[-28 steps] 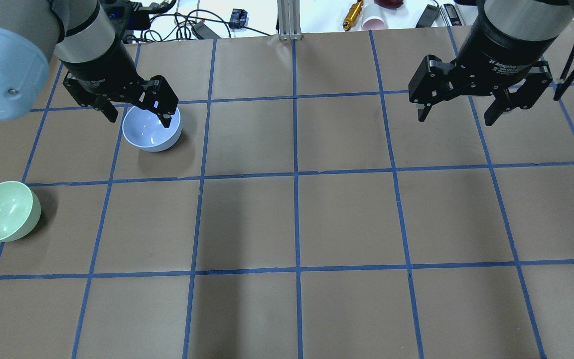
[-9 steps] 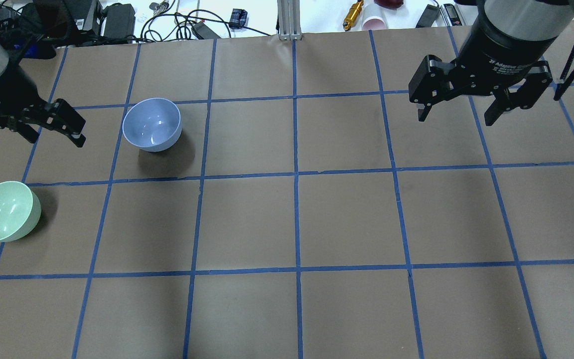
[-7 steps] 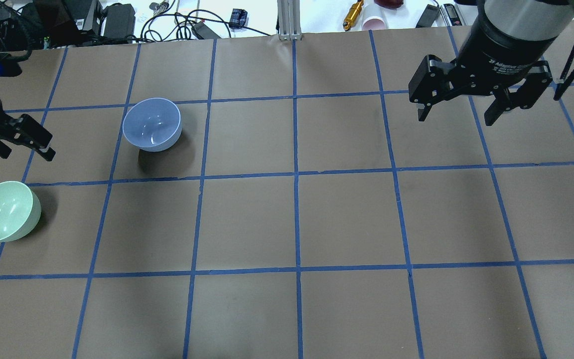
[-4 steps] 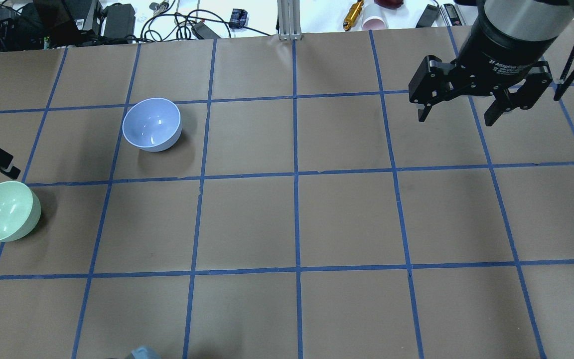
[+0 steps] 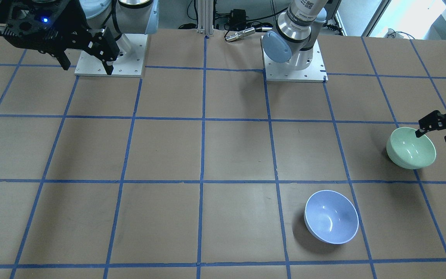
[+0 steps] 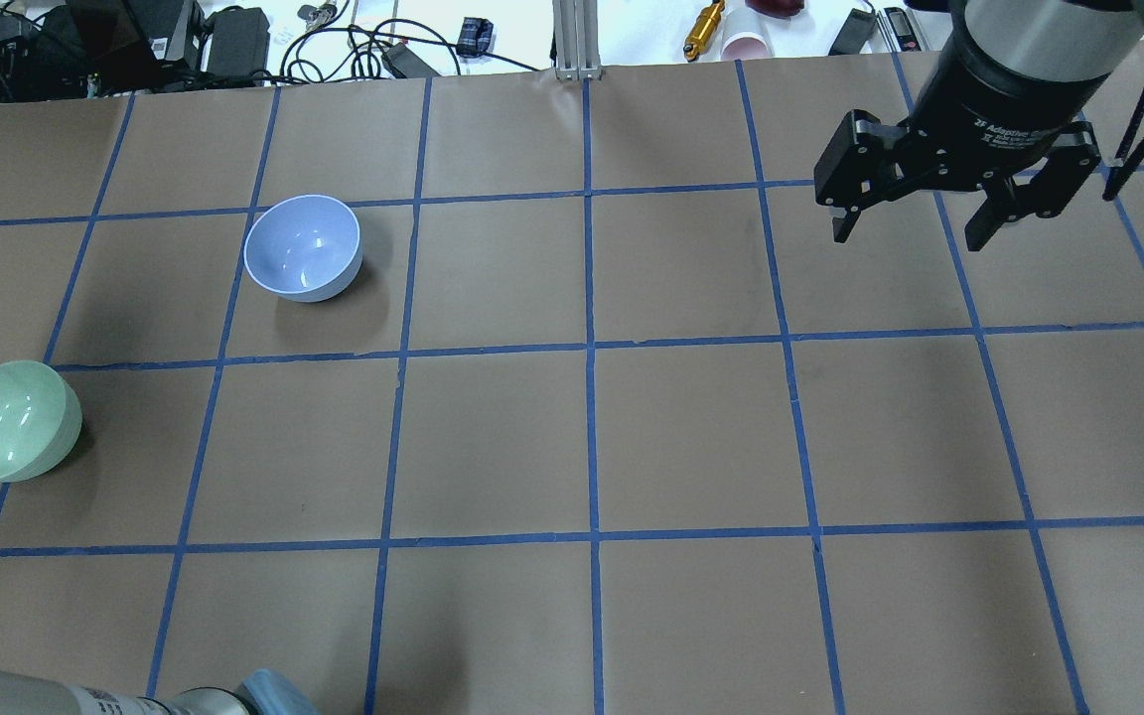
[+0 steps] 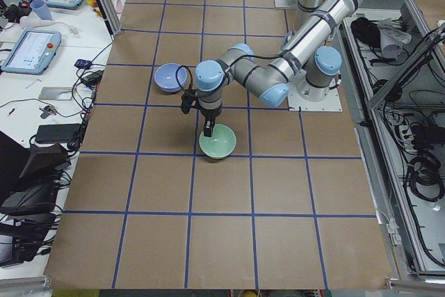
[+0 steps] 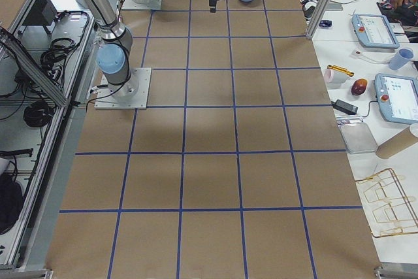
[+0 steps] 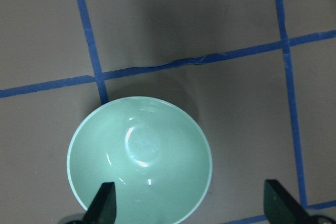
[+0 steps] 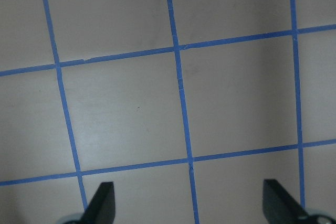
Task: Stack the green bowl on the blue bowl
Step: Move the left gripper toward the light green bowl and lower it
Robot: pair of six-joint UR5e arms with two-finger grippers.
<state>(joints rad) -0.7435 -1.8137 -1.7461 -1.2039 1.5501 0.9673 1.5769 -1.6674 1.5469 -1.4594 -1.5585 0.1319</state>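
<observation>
The green bowl stands upright near the table's left edge; it also shows in the front view and the left side view. The blue bowl stands upright and empty about one grid square away. My left gripper is open just above the green bowl. One of its fingers is over the bowl's inside and the other is outside the rim. My right gripper is open and empty, high over the far right squares.
The table is brown paper with a blue tape grid. Cables and power bricks, a gold cylinder and a pink cup lie beyond the far edge. My left arm's elbow reaches over the near left edge.
My left gripper has left the blue bowl and moved left and toward me to above the green bowl, staying open. The bowls and the right arm have not moved.
</observation>
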